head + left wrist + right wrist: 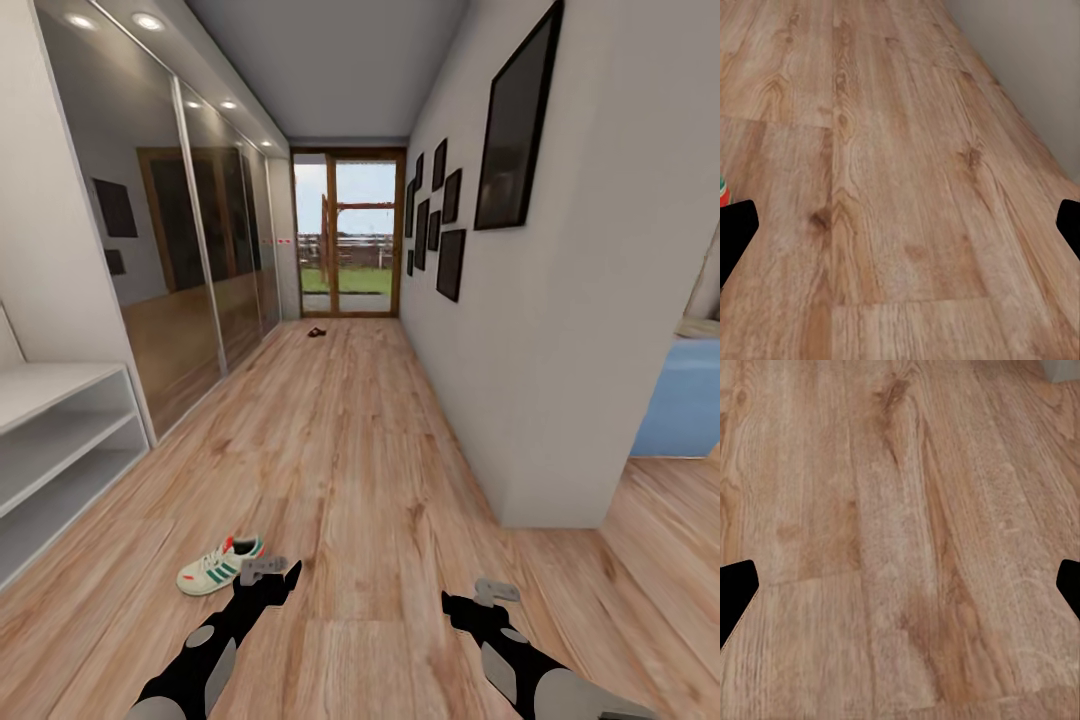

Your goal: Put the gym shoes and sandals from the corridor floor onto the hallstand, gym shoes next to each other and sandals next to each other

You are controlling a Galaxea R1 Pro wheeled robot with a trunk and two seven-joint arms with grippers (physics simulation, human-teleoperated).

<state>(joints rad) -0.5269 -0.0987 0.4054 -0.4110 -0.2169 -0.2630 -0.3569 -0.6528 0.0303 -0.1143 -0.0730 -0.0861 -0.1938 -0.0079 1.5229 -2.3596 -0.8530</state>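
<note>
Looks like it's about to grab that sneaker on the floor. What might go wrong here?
The white lace-up sneaker with green stripes lies just beside the open left gripper, so a misjudged reach could nudge it away across the wood-plank floor. A small dark sandal-like shape lies far down the corridor, a long drive from the pale grey shoe rack.

You had no lettering, label, brand name, number or sign to read anywhere along the corridor. The gym shoe (220, 566) on the corridor floor (370, 450) carried green side stripes and a red-orange patch, but any mark on it was too small and blurred to make out. The dark framed pictures (450, 264) on the wall showed you only blank black panels. Two small red-and-white spots (284, 241) on the mirrored wardrobe doors (215, 260) beside the far glass door were too small to tell whether they held writing.
</note>
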